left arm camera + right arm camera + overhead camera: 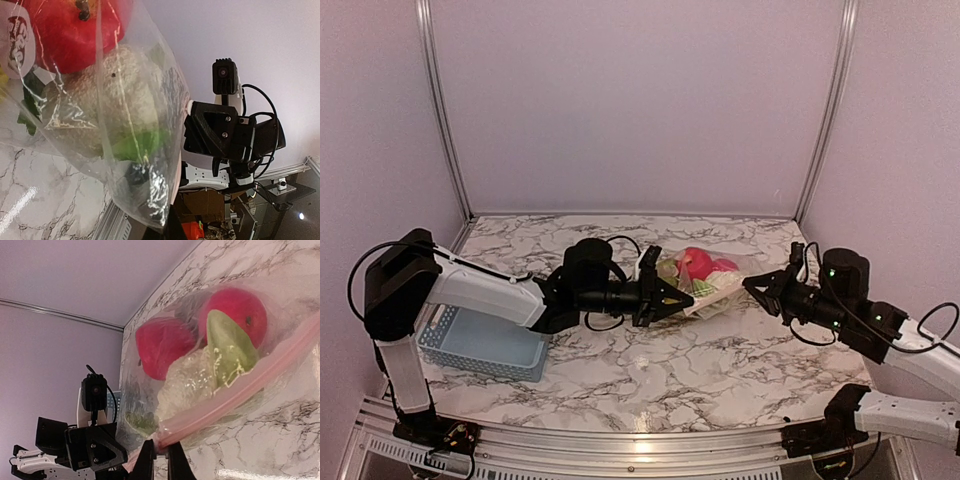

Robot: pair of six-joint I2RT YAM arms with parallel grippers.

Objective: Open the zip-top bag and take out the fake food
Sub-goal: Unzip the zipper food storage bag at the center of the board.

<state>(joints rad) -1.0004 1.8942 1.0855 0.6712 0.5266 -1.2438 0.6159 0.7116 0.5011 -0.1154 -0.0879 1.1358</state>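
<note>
Worktop [700, 372] — contents, left to right.
Basket [485, 343]: near-left corner, just right of the left arm's base, well apart from the bag.
Zip-top bag [725, 292]: centre, slightly right and toward the back, between the two sets of fingers.
Left fingers [662, 300]: on the bag's left end.
Right fingers [761, 285]: on its right end, at the zip strip.
Fake food [703, 264] — inside the bag, pieces piled against one another.

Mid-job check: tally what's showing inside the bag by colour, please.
Seen through the zip-top bag:
red apples: 2
green piece: 1
pale leafy cabbage: 1
yellow piece: 1
Total: 5 showing; others may be hidden behind these.
</note>
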